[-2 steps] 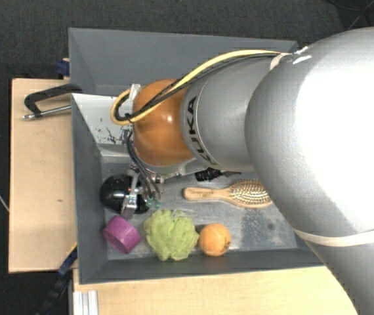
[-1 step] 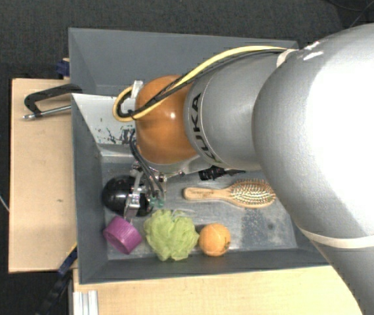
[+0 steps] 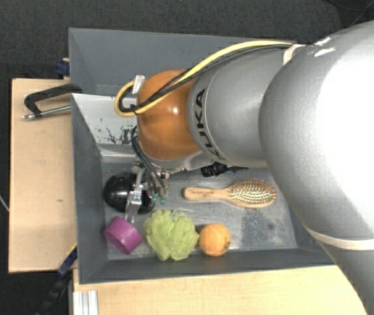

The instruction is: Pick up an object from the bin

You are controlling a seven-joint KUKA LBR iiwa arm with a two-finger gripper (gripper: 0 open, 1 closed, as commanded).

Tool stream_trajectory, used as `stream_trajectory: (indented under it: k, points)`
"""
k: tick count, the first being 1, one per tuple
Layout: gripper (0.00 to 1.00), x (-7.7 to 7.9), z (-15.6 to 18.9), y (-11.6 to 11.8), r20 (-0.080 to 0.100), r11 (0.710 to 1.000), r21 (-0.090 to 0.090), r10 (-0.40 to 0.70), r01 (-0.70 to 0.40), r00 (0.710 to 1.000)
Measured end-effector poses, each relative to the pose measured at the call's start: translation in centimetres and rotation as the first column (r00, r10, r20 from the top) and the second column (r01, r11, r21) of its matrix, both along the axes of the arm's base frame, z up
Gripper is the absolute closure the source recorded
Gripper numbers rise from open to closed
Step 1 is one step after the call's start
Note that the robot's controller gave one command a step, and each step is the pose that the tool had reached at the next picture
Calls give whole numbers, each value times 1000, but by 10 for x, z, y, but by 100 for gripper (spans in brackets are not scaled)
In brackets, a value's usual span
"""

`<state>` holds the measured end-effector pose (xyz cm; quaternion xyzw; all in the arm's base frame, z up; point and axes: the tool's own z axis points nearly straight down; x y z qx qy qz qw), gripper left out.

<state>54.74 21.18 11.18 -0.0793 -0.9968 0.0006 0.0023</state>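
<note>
Grey bin (image 3: 87,195) floor, left part: gripper (image 3: 140,199) low beside black ball (image 3: 116,190), near purple cup (image 3: 123,235) and green puff (image 3: 170,235). Spread of gripper impossible to tell, nothing seen held. Orange (image 3: 214,239), brush (image 3: 233,193) to right.

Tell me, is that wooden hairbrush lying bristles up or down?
Bristles up: the wooden hairbrush lies flat, its dotted bristle pad facing the camera.

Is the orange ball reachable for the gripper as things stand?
Probably yes: the orange ball lies uncovered, open from above, though the green fuzzy clump crowds one side and the bin wall is close.
</note>
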Motion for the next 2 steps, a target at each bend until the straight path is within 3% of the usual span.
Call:
stream_trajectory:
  k: [2]
  points:
    - [100,-1,17,0,-1,1000,-1,0,0,1000]
